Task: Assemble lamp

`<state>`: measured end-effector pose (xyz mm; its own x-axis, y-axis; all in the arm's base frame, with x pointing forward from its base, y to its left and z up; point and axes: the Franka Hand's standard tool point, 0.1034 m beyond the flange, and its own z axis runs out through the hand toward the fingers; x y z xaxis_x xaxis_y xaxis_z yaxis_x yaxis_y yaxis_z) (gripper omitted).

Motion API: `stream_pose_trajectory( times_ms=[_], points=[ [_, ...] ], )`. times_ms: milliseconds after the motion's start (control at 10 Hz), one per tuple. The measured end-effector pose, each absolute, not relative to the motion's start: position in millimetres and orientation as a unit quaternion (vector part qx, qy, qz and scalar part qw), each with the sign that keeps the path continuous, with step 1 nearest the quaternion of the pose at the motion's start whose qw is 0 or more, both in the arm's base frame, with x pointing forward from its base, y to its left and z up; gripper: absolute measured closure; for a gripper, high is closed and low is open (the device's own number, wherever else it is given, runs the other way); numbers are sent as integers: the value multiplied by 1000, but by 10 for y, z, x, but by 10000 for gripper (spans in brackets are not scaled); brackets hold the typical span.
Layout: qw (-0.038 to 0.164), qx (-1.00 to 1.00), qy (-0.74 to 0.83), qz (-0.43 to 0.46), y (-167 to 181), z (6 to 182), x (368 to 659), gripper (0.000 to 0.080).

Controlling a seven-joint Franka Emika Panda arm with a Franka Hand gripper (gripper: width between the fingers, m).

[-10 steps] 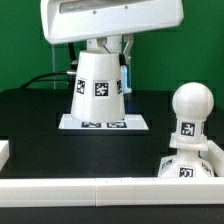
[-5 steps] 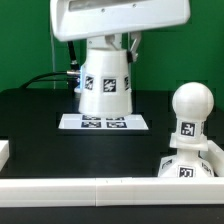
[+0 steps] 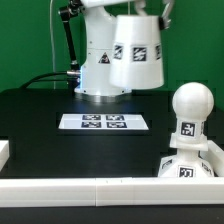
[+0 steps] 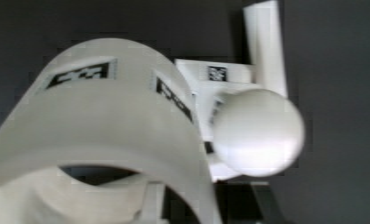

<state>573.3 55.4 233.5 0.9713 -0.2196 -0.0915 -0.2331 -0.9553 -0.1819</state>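
Shade (image 3: 138, 52) hangs airborne, narrow end up, axis slightly tilted, clamped by the end effector (image 3: 140, 10) above the table.

The shade (image 3: 137, 52) appears motion-blurred in the exterior view, its top just below the picture's upper edge, and the gripper fingers holding it are in sight there. In the wrist view the shade (image 4: 97, 130) fills the left half of the frame, its open rim running off the edge, and the fingers show at the bottom edge. The bulb (image 4: 258, 130) is soft and out of focus. The base (image 3: 189, 164) is partly hidden behind a white rail (image 3: 100, 189)
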Motion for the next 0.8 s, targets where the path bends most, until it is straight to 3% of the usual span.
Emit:
stream_pose_trajectory(
  times_ms=[300,800],
  points=[
    [97,-984,144,43,894,2436,6045,755],
    [99,-983,148,35,951,2336,6039,755]
  ],
)
